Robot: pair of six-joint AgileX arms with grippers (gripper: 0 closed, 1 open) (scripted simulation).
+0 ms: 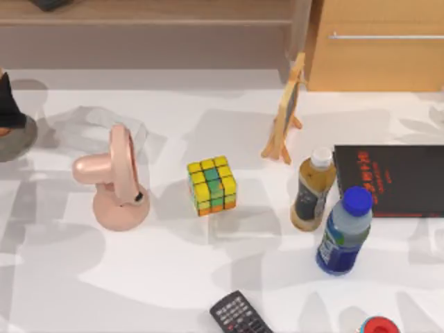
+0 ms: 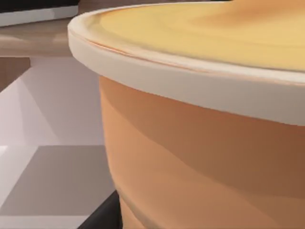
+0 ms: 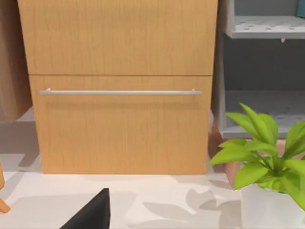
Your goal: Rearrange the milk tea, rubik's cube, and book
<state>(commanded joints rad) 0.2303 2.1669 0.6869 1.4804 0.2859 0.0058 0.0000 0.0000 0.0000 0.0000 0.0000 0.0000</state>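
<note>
Top view, taking the yellow, green and orange black-gridded rubik's cube (image 1: pixel 211 185) as landmark, on the white table (image 1: pixel 173 277) near its middle. Largest nearby item: the flat black rectangle with red lettering (image 1: pixel 392 179), well to the cube's right at the table edge. Next, the pink desk fan on a round base (image 1: pixel 114 182), to the cube's left and apart from it. The taller blue-capped bottle with blue label (image 1: pixel 345 231) stands right of the cube and nearer the front edge. The milk tea, an orange cup with pale rim, is at the far left edge by the left gripper; a small clear bottle of tan liquid with white cap (image 1: pixel 312 189) stands upright right of the cube, just beside the blue-capped bottle. A small wooden easel board (image 1: pixel 286 111) stands behind and right of the cube. A black remote control (image 1: pixel 239 316) lies in front of the cube. Neither gripper's finger state can be told.
</note>
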